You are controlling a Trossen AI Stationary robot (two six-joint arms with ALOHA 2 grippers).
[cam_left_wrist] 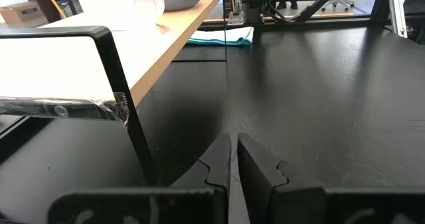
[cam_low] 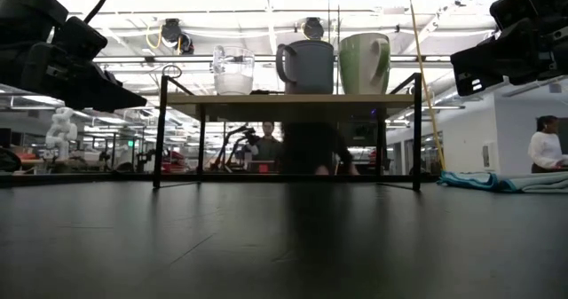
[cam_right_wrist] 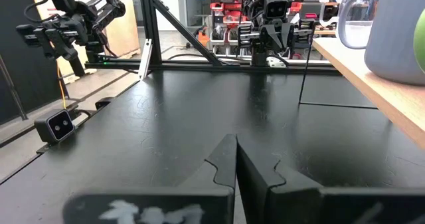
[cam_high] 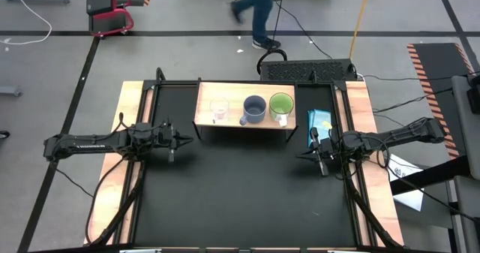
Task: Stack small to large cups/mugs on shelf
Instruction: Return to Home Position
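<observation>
Three vessels stand upright in a row on the light-wood shelf (cam_high: 232, 119): a clear glass cup (cam_high: 219, 109) at its left, a grey-blue handled mug (cam_high: 255, 109) in the middle, a lime-green mug (cam_high: 281, 105) with white handle at its right. The low view shows the same row: glass cup (cam_low: 233, 71), grey-blue mug (cam_low: 307, 66), green mug (cam_low: 365, 64). My left gripper (cam_high: 188, 139) hovers shut beside the shelf's left front corner, holding nothing. My right gripper (cam_high: 301, 158) hovers shut off the shelf's right front corner, also holding nothing.
A teal cloth (cam_high: 320, 121) lies on the table just right of the shelf, near my right gripper. The shelf's black frame leg (cam_left_wrist: 129, 111) stands close to my left gripper. The black table surface (cam_high: 240, 193) stretches in front of the shelf. A person (cam_high: 259, 9) walks beyond the far edge.
</observation>
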